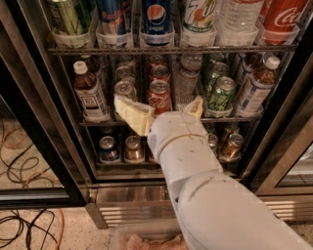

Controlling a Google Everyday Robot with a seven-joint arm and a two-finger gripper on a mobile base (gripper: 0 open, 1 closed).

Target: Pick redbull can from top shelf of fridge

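The redbull can (113,15), blue and silver with red lettering, stands on the top shelf (171,49) of the fridge (44,122), second lane from the left. It sits between a green-striped can (68,17) and a Pepsi can (157,17). My gripper (157,102) is open and empty. Its cream fingers (131,115) are spread in front of the middle shelf's short cans, below the top shelf and a little right of the redbull can. The can's top is cut off by the frame edge.
A 7UP bottle (200,14), a water bottle (239,19) and a Coca-Cola bottle (283,19) fill the top shelf's right lanes. A dark door frame (288,122) stands at the right. A ribbed steel base panel (127,210) lies below. Cables (24,229) lie on the floor at the left.
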